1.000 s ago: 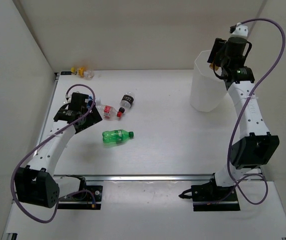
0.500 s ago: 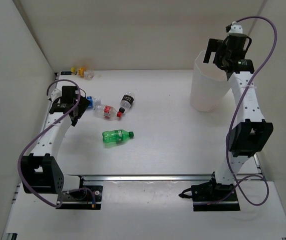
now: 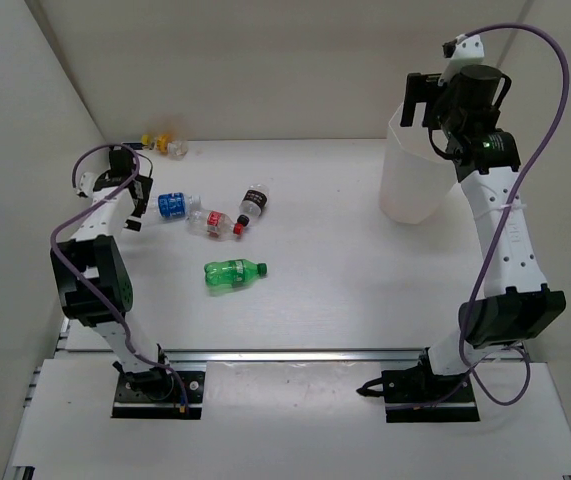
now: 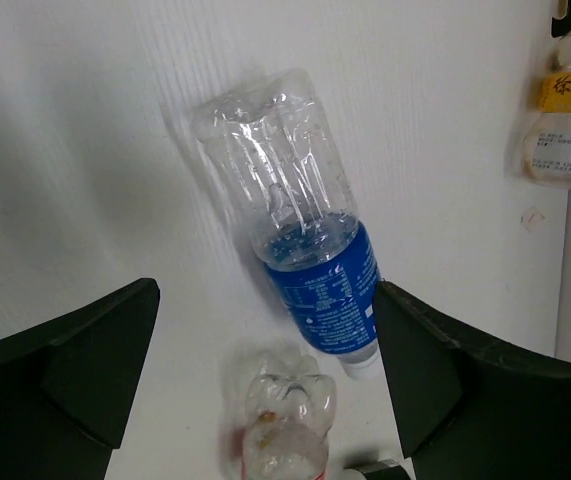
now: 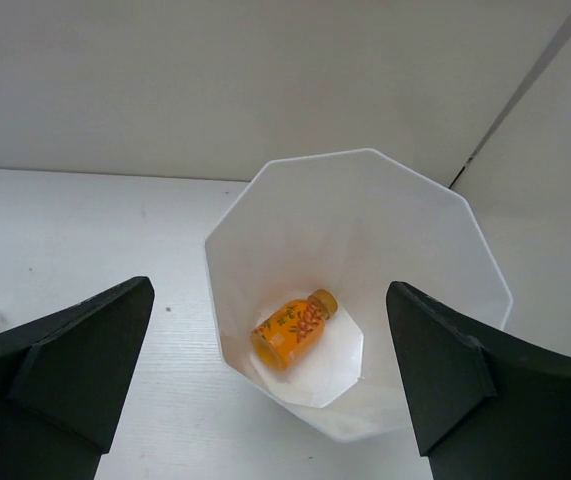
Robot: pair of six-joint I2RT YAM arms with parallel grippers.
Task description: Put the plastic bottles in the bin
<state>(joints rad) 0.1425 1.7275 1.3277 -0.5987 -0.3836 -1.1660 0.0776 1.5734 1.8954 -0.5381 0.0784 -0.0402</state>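
One orange bottle (image 5: 293, 328) in polygonal plastic bin (image 5: 410, 250)

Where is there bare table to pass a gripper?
Bare: the stretch between the green plastic bottle and the tall translucent white bin. Crowded: far left, where the blue-labelled clear bottle, red-labelled bottle and black-labelled bottle cluster.
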